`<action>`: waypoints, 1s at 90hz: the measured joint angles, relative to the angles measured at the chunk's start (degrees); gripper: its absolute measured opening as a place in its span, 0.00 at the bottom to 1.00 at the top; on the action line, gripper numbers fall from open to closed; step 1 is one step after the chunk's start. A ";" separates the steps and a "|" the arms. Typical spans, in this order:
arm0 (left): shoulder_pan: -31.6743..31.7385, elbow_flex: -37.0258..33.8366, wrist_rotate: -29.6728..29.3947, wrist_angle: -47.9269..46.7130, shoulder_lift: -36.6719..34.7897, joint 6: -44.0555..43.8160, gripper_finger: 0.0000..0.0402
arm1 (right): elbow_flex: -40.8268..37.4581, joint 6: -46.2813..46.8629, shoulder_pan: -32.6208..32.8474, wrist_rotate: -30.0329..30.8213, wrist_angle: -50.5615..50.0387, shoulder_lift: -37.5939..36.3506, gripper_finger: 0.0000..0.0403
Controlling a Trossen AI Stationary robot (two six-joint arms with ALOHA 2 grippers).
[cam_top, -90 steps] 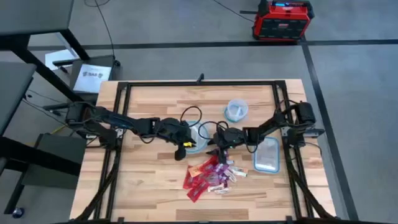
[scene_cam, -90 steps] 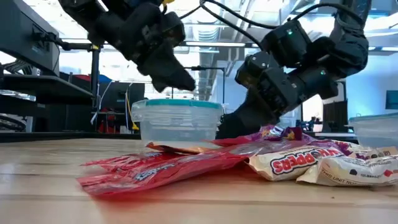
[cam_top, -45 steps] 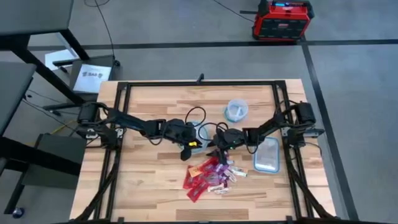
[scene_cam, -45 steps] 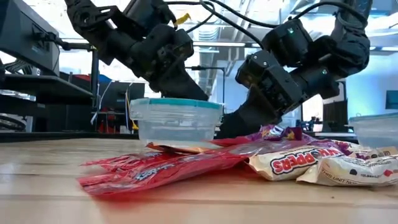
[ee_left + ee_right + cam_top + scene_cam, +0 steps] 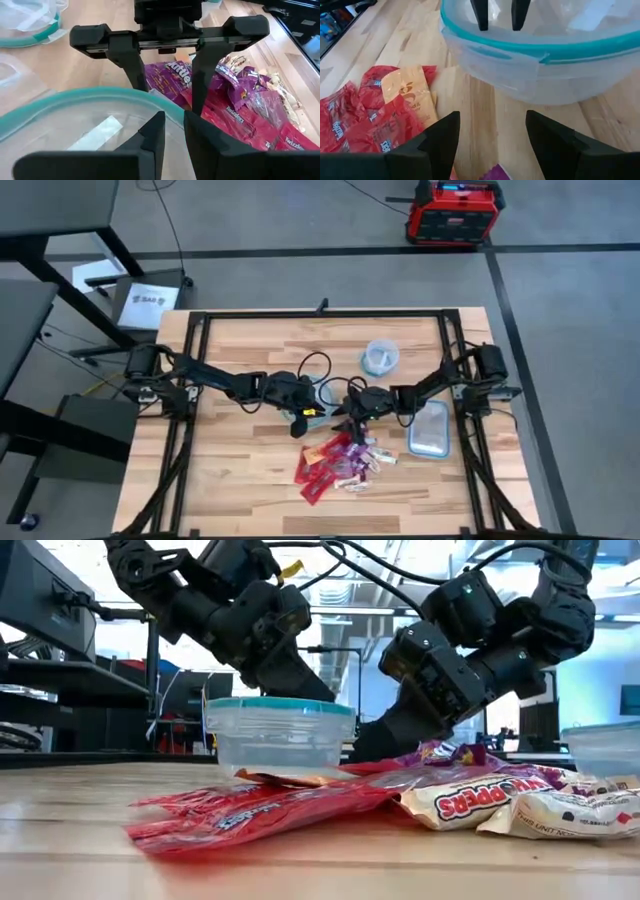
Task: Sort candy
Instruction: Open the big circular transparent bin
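The candy [image 5: 340,460] lies in a heap of red, purple and whitish wrappers on the table's near middle, with an orange piece [image 5: 412,92] at the heap's far edge. A clear bowl with a teal rim [image 5: 280,707] stands just beyond the heap. My left gripper [image 5: 303,416] reaches down into this bowl [image 5: 100,95]. Its fingertips [image 5: 480,12] stand a narrow gap apart with nothing between them. My right gripper [image 5: 492,135] is open, low over the bare table between the bowl and the heap, and holds nothing. My left gripper dips its fingertips [image 5: 160,125] into the bowl from above, slanting from the table's left, just inside the rim [image 5: 172,116] on the candy side. Whether they touch the bowl, I cannot tell.
A second clear bowl [image 5: 380,357] stands farther back, right of centre. A clear rectangular tub [image 5: 430,428] lies to the right of my right gripper. A cable loops over the table behind the near bowl. The two grippers [image 5: 167,95] face each other closely.
My left gripper has gone toward the table's right edge and down, from beside the bowl to over and into it. It has then kept still.
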 joint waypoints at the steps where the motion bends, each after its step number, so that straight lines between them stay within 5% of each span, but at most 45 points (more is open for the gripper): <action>1: 0.00 -0.01 0.00 0.06 -0.11 -0.04 0.14 | 0.00 -0.03 0.04 0.00 0.00 0.00 0.53; 20: -0.59 2.90 -2.43 -0.68 -0.15 -3.46 0.14 | 0.00 -0.43 0.16 0.02 0.00 0.00 0.53; 39: -4.04 2.46 -13.14 0.38 -0.18 1.33 0.14 | 0.00 -0.61 0.11 0.04 1.35 0.00 0.53; 50: -6.42 -0.63 -19.87 10.56 -0.22 3.24 0.14 | 0.00 -0.86 -0.29 0.02 1.55 0.00 0.53; 66: -6.50 -6.23 -20.62 22.95 -0.22 1.84 0.14 | 0.00 -0.86 -0.37 0.17 1.60 0.00 0.53; 90: -5.84 -6.75 -20.58 19.49 -0.24 1.55 0.14 | 0.00 -1.79 -0.39 0.16 1.84 0.00 0.53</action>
